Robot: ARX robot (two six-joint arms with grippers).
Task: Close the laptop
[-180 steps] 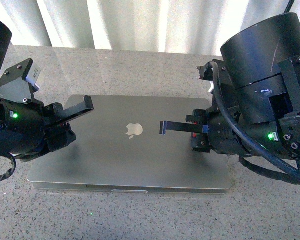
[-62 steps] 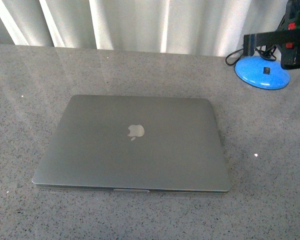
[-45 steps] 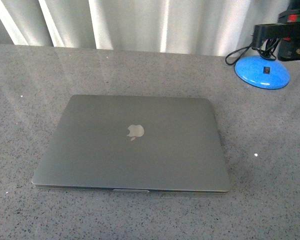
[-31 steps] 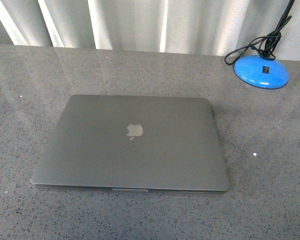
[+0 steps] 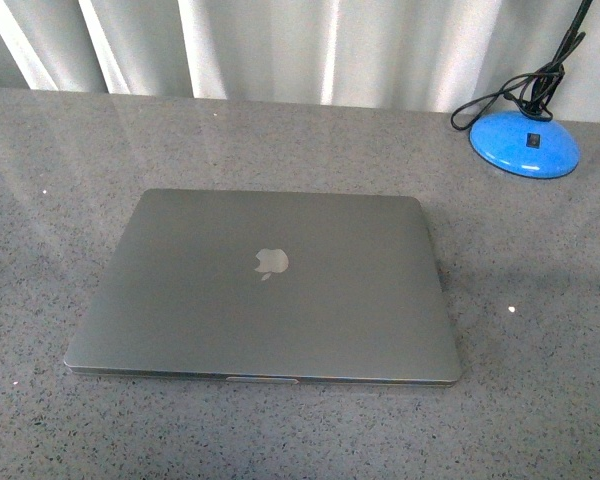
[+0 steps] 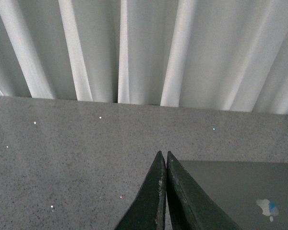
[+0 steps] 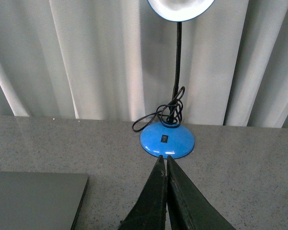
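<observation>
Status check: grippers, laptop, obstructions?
Left gripper shut, empty. Right gripper shut, empty. Laptop closed flat on table. Nothing in the way.

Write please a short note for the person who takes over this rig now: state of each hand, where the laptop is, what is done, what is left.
Left hand: shut, empty, held above the table, pointing toward the laptop's far left corner.
Right hand: shut, empty, pointing at the blue lamp; not touching it.
Neither arm shows in the front view.
Laptop: lies flat in the middle of the table, lid fully down, logo up, front edge toward the robot.
Done: the laptop is closed.
Left: nothing on the laptop itself, as far as I can judge; the arms look already pulled back.
</observation>
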